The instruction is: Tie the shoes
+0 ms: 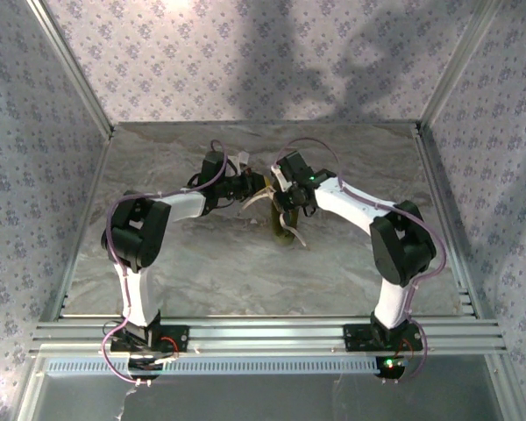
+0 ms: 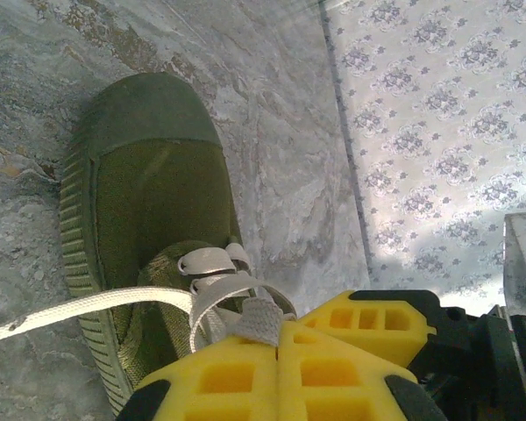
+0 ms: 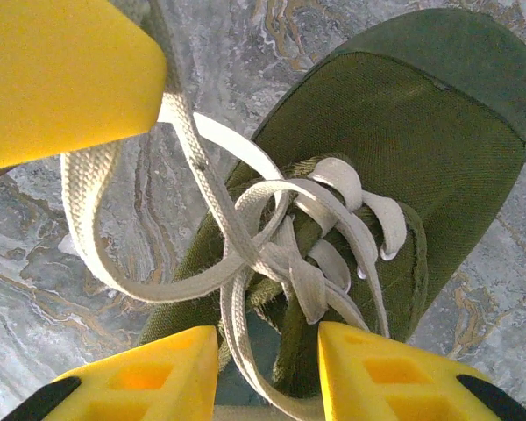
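Roughly at the middle of the counter (image 1: pixel 202 263), a little toward its far side, sits the small olive-green shoe (image 1: pixel 283 235), and both arms reach in over it. The left tool (image 1: pixel 254 191) comes in from the left and the right tool (image 1: pixel 285 209) from the right, and the two are close together above the shoe.

Seen from the left wrist, the left tool (image 2: pixel 279 351) has its yellow fingers (image 2: pixel 219 377) pressed together. A short flat piece of the cream laces (image 2: pixel 261 320) is pinched at their tips. Beyond them the shoe (image 2: pixel 149 184) lies flat on the marbled counter (image 2: pixel 280 132), its smooth toe cap farthest from the camera. One long strand (image 2: pixel 70 309) runs straight out to the left edge of that view.

From the right wrist, the right tool (image 3: pixel 267 364) stands open, its two yellow fingers (image 3: pixel 377 368) well apart and gripping nothing. They sit either side of the lacing, and a strand passes through the gap between them. The laces (image 3: pixel 272 254) cross in a loose tangle over the tongue of the shoe (image 3: pixel 421 140), and a wide loop (image 3: pixel 88 237) hangs out over the counter (image 3: pixel 35 289). At the upper left, one yellow finger (image 3: pixel 61 79) of the left arm has a lace running out from under it.
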Controlling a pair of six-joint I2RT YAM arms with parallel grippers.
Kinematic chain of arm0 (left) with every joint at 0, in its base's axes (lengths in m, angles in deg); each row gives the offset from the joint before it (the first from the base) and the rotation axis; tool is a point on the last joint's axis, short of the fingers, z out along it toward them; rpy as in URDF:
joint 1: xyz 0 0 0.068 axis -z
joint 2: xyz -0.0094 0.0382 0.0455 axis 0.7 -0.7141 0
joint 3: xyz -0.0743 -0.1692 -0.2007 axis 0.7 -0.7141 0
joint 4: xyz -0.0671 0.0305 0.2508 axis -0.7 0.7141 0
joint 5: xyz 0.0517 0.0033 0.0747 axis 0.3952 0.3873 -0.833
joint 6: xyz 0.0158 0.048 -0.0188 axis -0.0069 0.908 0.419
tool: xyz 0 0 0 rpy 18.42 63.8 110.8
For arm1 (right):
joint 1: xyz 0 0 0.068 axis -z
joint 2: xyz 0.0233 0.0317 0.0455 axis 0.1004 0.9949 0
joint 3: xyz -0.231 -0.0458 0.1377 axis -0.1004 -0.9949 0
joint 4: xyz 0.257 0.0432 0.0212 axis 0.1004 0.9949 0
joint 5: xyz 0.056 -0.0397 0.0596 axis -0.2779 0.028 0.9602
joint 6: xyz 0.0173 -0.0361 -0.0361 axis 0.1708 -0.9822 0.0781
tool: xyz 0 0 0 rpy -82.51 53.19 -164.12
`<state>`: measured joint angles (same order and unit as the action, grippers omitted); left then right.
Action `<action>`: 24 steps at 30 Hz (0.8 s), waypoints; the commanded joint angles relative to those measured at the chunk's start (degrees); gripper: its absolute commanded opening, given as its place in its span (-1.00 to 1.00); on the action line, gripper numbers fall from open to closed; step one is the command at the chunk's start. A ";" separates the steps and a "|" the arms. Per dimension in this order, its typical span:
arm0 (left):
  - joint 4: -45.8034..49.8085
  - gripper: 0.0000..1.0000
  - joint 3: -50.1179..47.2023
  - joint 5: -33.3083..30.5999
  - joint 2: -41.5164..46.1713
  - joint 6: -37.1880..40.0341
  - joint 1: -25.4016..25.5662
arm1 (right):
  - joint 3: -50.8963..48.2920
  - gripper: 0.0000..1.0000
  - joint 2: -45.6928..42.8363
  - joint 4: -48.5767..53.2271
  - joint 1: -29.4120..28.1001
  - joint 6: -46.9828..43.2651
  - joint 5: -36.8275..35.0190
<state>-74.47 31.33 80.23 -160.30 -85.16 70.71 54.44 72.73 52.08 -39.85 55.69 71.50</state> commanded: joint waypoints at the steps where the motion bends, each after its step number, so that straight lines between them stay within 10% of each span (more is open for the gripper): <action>1: -1.55 -1.00 2.04 1.22 -0.31 -0.75 -0.18 | 2.24 -0.28 1.71 2.02 -0.70 -1.66 -1.82; 24: 1.26 -1.00 2.83 2.04 0.02 1.95 0.73 | 7.10 -0.86 0.36 7.18 -1.84 -3.55 -1.95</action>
<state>-73.75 31.66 80.56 -160.30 -84.83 70.89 58.90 75.34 56.75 -40.96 53.37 68.54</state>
